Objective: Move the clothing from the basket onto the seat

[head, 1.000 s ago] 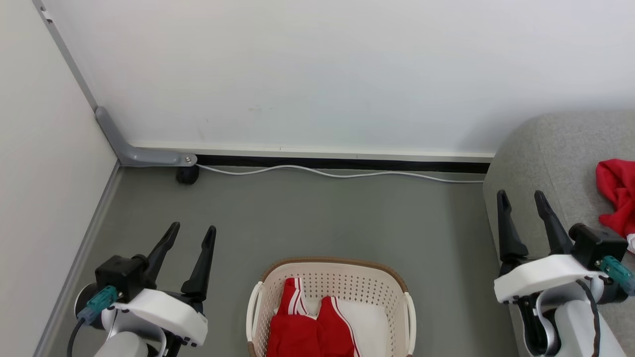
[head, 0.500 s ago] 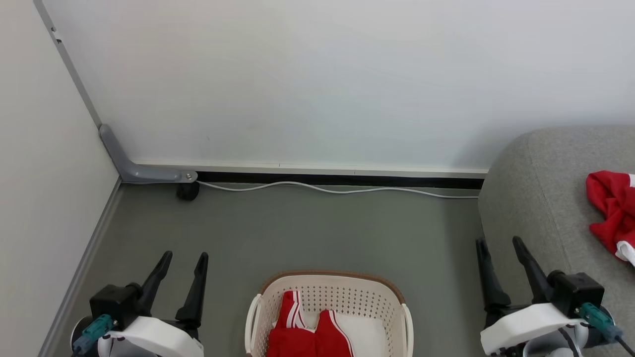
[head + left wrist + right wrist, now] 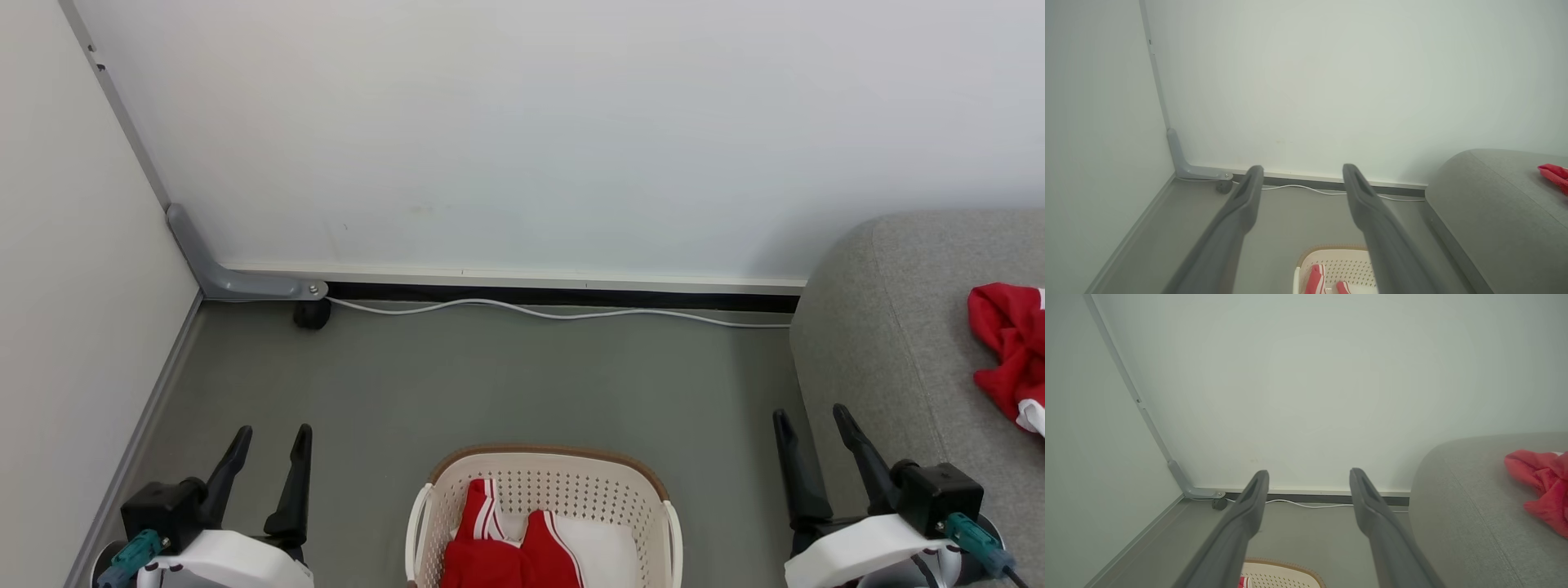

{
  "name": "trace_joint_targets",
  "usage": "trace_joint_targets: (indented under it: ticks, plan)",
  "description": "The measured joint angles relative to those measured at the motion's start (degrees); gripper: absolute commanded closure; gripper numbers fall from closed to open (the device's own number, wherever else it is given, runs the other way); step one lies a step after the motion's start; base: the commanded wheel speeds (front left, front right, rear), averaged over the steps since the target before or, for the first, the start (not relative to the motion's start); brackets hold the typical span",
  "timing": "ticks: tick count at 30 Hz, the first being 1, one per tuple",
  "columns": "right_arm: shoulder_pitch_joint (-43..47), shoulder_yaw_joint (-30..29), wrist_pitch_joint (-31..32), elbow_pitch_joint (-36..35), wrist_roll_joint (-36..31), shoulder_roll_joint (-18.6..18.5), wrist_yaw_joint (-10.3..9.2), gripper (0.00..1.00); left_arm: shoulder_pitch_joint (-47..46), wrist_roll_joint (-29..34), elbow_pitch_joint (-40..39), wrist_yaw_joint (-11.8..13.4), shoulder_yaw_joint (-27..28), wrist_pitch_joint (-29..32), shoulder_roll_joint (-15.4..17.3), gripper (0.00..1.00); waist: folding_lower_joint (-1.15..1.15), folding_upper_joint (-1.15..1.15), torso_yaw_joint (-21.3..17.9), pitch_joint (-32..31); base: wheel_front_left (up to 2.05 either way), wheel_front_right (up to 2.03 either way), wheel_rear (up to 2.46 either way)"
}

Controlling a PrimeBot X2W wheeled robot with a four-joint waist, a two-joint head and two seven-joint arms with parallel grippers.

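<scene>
Home-like room corner: grey couch [image 3: 890, 343], laundry basket [image 3: 545, 483], plain white walls [image 3: 522, 122].

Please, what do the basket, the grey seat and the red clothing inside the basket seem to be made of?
The basket: likely moulded plastic, cream, matte, with rows of holes and a brown rim. The seat: grey fabric upholstery, finely textured. The clothing: soft cloth, perhaps synthetic; it folds loosely.

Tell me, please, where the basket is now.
In the head view, the basket sits on the floor at bottom centre, between the left gripper and the right gripper, left of the couch.
</scene>
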Motion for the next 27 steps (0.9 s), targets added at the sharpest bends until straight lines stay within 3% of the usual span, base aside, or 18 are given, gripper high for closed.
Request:
trace_joint_targets:
  ticks: [27]
  plan:
    - [2.3, 1.8, 0.0, -1.1, -0.5, 0.0, 0.00, 0.00, 2.4, 2.1, 0.7, -0.8, 2.6, 0.0, -2.7, 0.00, 0.00, 0.00, -2.5, -1.2, 0.00, 0.00, 0.00]
